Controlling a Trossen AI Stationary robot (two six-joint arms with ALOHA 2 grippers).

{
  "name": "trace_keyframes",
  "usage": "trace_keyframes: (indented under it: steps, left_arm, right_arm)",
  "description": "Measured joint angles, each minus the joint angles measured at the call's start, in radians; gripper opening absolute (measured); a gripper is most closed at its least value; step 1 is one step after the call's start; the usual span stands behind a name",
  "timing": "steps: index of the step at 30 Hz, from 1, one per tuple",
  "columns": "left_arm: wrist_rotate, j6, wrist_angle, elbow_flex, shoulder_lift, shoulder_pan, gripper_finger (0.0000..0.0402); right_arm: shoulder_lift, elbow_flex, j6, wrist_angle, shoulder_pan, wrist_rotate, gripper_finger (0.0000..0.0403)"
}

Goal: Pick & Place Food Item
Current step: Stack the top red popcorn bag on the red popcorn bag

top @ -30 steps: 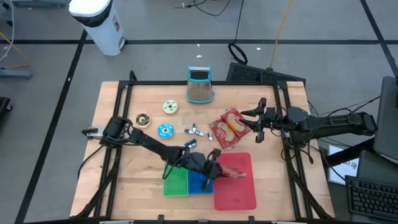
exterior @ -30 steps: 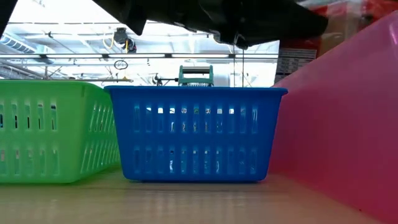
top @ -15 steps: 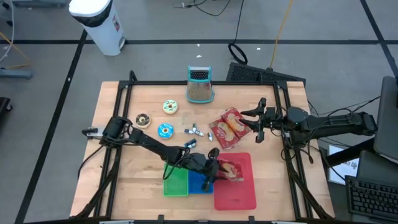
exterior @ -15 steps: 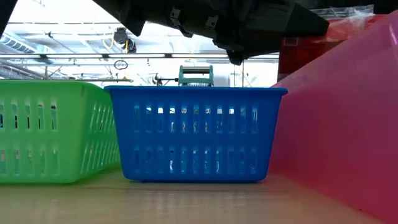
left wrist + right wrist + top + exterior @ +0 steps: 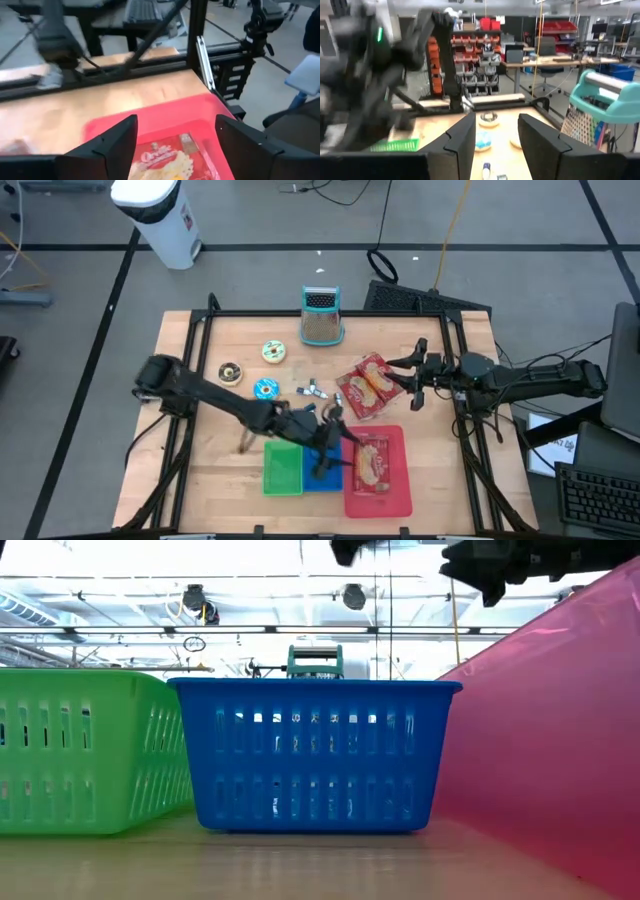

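Note:
A red snack packet (image 5: 372, 463) lies flat on the floor of the red basket (image 5: 396, 498) at the table's near edge; the left wrist view shows the packet (image 5: 167, 161) in the basket (image 5: 150, 116). My left gripper (image 5: 337, 438) hangs open above the blue basket (image 5: 322, 472), just left of the packet, which lies below and beyond its spread fingers (image 5: 172, 150). Two more red packets lie on the table farther back. My right gripper (image 5: 412, 375) waits open to those packets' right, with nothing between its fingers (image 5: 497, 140).
A green basket (image 5: 282, 470) stands left of the blue one. Three small doughnuts (image 5: 265, 390) and some small wrapped pieces (image 5: 315, 390) lie mid-table. A teal-topped grater (image 5: 321, 315) stands at the far edge. Bare wood shows at the near left.
My left gripper has opened and let go of the snack packet, which now lies flat in the red basket. The gripper has then risen and drawn back a little toward the table's left, over the blue basket.

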Motion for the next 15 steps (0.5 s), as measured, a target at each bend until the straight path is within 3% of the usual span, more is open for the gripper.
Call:
trace_keyframes:
  steps: [3, 7, 11, 15]
  left_arm:
    - [-0.001, -0.009, -0.14, -0.005, -0.115, 0.019, 0.0275]
    - [-0.003, 0.006, -0.161, -0.098, -0.255, 0.045, 0.0268]
    - [-0.018, -0.004, -0.035, -0.272, -0.39, 0.082, 0.0258]
    - [-0.092, -0.03, 0.194, -0.474, -0.46, 0.116, 0.0254]
  right_arm:
    - [0.016, 0.0, 0.038, -0.047, 0.0, 0.027, 0.0138]
    - [0.057, 0.0, 0.089, -0.163, 0.0, 0.097, 0.0144]
    - [0.128, 0.0, 0.14, -0.355, 0.0, 0.188, 0.0152]
    - [0.226, 0.0, 0.198, -0.501, -0.002, 0.243, 0.0155]
